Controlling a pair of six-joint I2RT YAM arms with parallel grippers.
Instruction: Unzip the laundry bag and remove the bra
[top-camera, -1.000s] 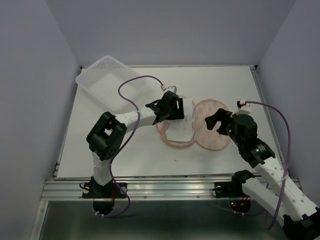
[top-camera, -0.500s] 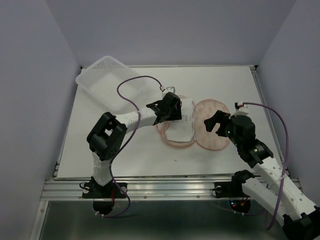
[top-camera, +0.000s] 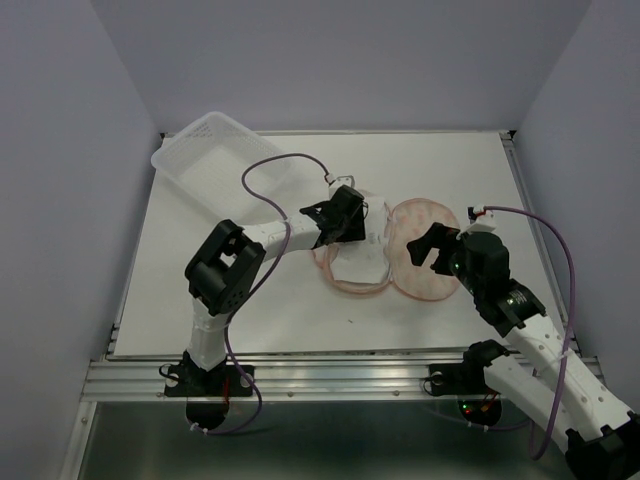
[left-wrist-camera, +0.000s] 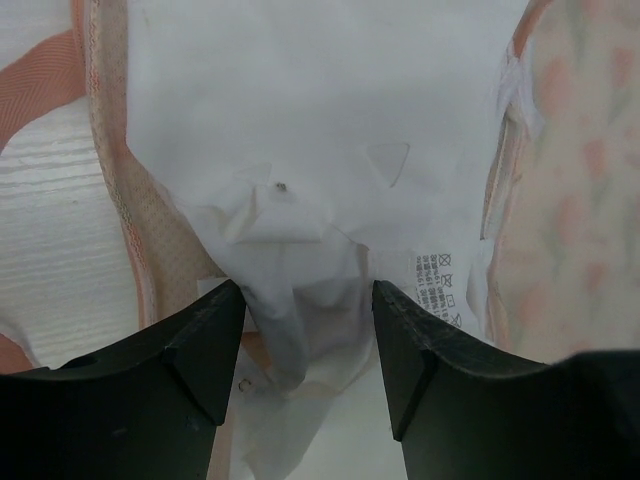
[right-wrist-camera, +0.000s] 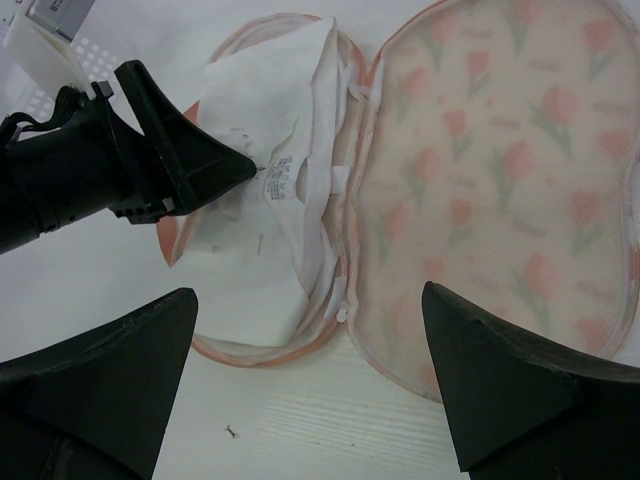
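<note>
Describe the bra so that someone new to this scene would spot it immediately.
On the white table lies the peach-pink laundry bag, unzipped, its two halves spread flat. The bra is the crumpled fabric in the half under the left claw. Unlike the flower-printed half beside it, it is plain white with a small care label.

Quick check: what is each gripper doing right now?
Left gripper: open, straddling a fold of the bra.
Right gripper: open, holding nothing, above the unzipped bag.
</note>
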